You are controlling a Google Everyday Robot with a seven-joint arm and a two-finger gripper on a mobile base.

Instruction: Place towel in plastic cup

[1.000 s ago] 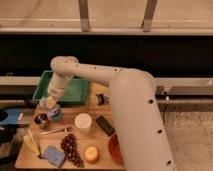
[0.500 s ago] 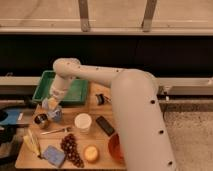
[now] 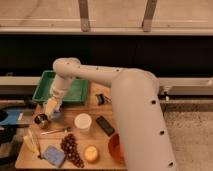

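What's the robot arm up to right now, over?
Gripper low over table's left side, beside green tray. Pale finger at its tip. White cup to its right, apart. Small tin just below gripper.

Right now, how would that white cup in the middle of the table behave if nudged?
The white cup stands upright and looks thin-walled, so probably light and apt to tip. It is round, so likely to roll if toppled. The gripper is to its left, near the green tray.

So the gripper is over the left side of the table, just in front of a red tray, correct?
Not quite: the tray is green, not red. The camera view shows the gripper over the left side of the table, just in front of it.
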